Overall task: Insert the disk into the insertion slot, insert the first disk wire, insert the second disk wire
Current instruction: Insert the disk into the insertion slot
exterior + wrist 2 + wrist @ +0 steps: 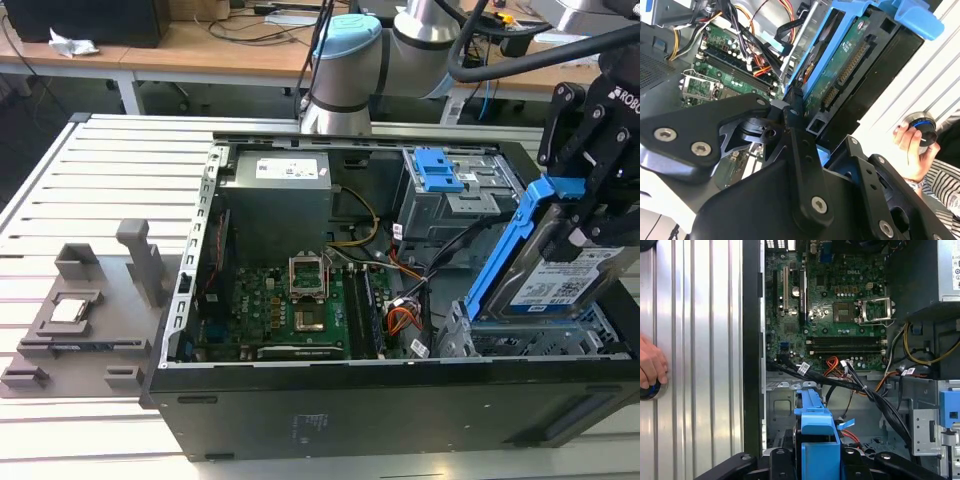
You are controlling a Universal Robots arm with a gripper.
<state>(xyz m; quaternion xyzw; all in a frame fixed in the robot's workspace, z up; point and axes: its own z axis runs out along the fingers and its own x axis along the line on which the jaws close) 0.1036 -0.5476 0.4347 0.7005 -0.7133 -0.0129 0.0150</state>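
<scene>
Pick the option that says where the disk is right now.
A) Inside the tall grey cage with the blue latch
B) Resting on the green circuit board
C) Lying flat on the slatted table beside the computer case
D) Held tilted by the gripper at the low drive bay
D: in the exterior view the gripper clamps the disk, which leans with its lower end at the low drive bay.

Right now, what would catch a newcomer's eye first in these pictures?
The gripper holds the disk, steeply tilted in its blue carrier, over the insertion slot at the exterior view's right. The green motherboard lies bare inside the open computer case. In the second wrist view a person's hand holds a round knob.
</scene>
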